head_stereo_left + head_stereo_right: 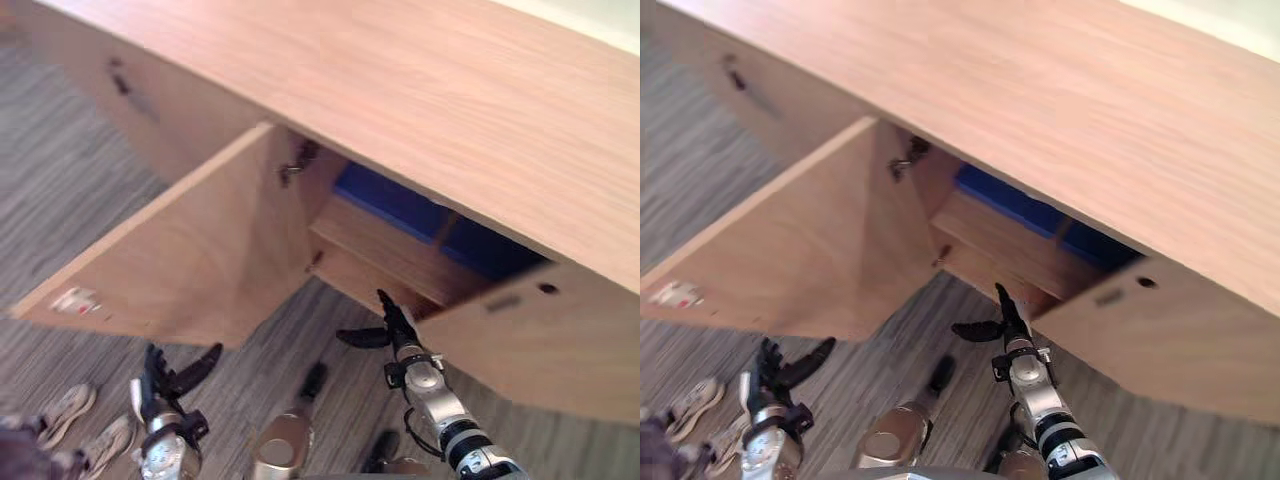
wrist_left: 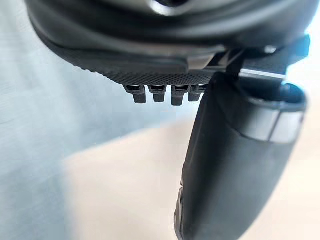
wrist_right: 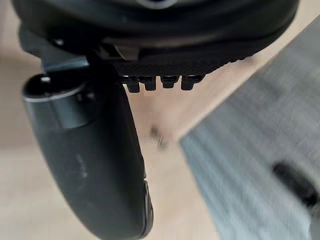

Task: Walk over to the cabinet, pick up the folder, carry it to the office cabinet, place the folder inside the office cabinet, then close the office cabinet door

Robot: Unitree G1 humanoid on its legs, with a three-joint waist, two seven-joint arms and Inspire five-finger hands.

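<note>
Folder [image 1: 392,200], blue, lies on the wooden shelf [image 1: 375,240] inside the office cabinet [image 1: 420,90], just under the front edge of its top. The cabinet's left door [image 1: 190,250] stands swung wide open over the grey floor [image 1: 60,180]. The right hand [image 1: 399,338] hangs before the opening with straight fingers and spread thumb, holding nothing. The left hand [image 1: 162,388] sits below the door's lower edge, fingers relaxed and empty.

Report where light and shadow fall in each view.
Left eye view: cabinet top evenly lit, no glare; folder sits in the shaded interior. Left wrist view: left robot hand dark against a pale background. Right wrist view: right robot hand likewise dark.
</note>
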